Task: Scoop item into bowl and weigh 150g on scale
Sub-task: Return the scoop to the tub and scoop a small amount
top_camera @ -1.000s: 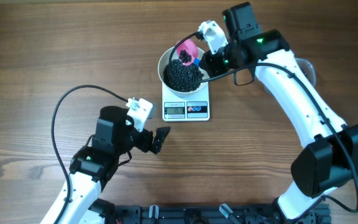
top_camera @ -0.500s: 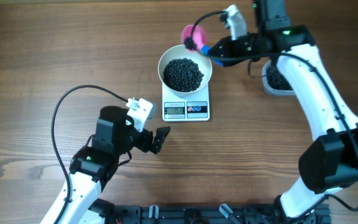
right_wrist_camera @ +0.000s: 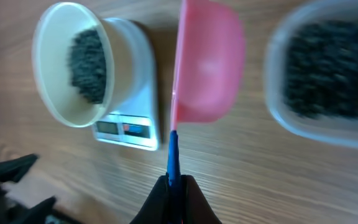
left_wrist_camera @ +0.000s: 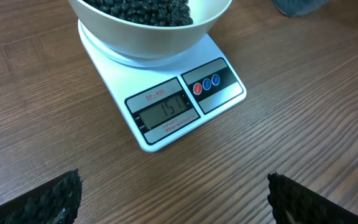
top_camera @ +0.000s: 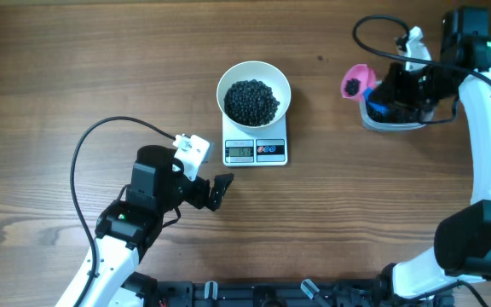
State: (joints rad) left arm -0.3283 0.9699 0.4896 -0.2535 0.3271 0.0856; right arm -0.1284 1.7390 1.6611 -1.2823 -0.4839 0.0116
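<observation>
Left claw (top_camera: 220, 191) idles, spread apart. Beyond it, beads (top_camera: 252, 101) fill the bowl (top_camera: 221, 94) on the scale (top_camera: 255, 151), which seems to read about target. Farthest, right claw (right_wrist_camera: 175, 186) is clamped on the scoop (top_camera: 354, 83) beside the tub (top_camera: 390, 124). Tipping leftovers back likely follows.

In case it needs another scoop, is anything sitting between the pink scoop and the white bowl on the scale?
Nothing visible: only tabletop lies between the scoop in the right gripper and the bowl.

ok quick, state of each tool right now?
Left tool: open, empty.
Right tool: closed on the pink plastic scoop with a blue handle.
</observation>
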